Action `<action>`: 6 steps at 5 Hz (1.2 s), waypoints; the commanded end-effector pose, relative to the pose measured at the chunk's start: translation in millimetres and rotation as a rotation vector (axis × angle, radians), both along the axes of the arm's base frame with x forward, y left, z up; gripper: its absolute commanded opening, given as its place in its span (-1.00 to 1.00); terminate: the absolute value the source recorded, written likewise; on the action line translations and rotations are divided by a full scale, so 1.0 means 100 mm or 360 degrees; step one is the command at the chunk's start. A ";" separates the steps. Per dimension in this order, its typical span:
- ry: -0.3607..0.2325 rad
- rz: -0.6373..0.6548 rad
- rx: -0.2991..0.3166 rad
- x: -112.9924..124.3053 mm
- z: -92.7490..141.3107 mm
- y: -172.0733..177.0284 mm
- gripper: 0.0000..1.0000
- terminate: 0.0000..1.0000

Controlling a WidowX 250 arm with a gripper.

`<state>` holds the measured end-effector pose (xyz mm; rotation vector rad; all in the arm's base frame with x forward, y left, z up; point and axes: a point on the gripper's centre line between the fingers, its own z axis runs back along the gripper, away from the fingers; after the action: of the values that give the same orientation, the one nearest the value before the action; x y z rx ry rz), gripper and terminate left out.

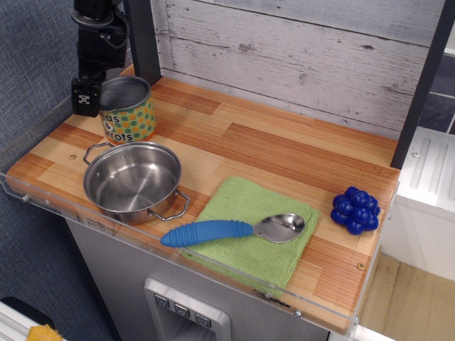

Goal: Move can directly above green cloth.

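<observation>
Green cloth (249, 234) front centre carries a blue-handled spoon (231, 229); steel pot (133, 180) sits left of it. Peas & Carrots can (127, 110) at back left, gripper (92, 96) apparently pinching its left rim. Risks: rim grip slipping, can tipping, clipping the pot.

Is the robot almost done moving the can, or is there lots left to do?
Lots left. The gripper is at the can, apparently holding its left side, so grabbing looks done. Right now the can sits at the back left of the counter, behind the pot. The green cloth is at the front centre, with a spoon lying on it. The can must travel to the spot just behind the cloth.
</observation>
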<state>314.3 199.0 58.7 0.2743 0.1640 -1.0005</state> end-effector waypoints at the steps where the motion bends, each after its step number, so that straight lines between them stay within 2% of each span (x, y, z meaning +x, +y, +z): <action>1: -0.0072 -0.0084 0.0004 0.21 0.19 -0.21 1.00 -1.00; 4: -0.0042 -0.0220 -0.0033 0.32 0.09 -0.60 1.00 -1.00; 5: -0.0053 -0.0271 -0.0020 0.37 0.11 -0.85 1.00 -1.00; 6: -0.0054 -0.0311 -0.0051 0.38 0.14 -1.09 1.00 -1.00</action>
<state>349.7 90.0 46.0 0.2348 0.1392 -1.1966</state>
